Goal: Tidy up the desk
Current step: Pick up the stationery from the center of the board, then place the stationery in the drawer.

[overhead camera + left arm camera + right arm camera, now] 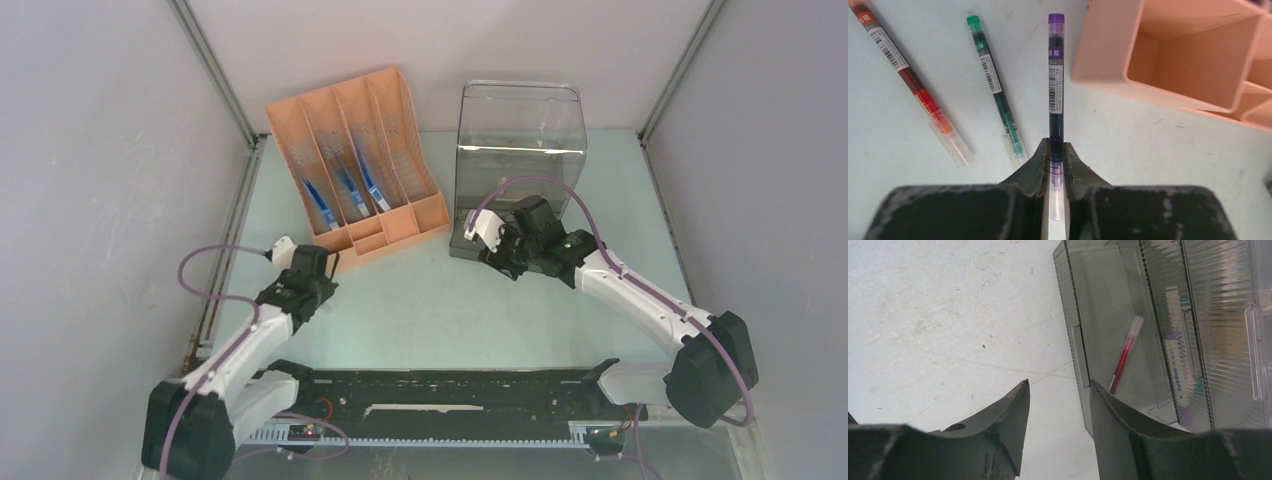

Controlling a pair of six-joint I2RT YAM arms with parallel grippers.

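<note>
Desk (420, 320), pale mint, filled the floor of the cell between the frame rails and carried everything. An orange organizer (360, 150) sat toward the far left corner, tilted, with blue pens (322, 200) lying in its slanted slots. A smoked clear box (520, 140) stood at the far edge, right of centre and just beside the organizer. A black rail strip (450, 390) ran along the near edge between the arm bases.

In the left wrist view two pens lay on the desk and the purple one was held up above it, roughly parallel and apart: red pen (900, 70) outermost, green pen (995, 85) in the middle, purple pen (1056, 75) closest to the organizer's low front compartment (1188, 55), which was near but not touching it. Nothing lay across the purple pen.

The left arm reached forward along the left side, wrist pitched down by the organizer's near corner. The left gripper (1057, 162) was clamped on the purple pen at its clear cap end, one finger on each side.

The right arm stretched from the near right corner toward the box front, wrist low. The right gripper (1059, 385) stood parted with nothing between the fingers, its right finger at the box's near corner. A red-ink pen (1125, 357) showed inside the box through the plastic.
</note>
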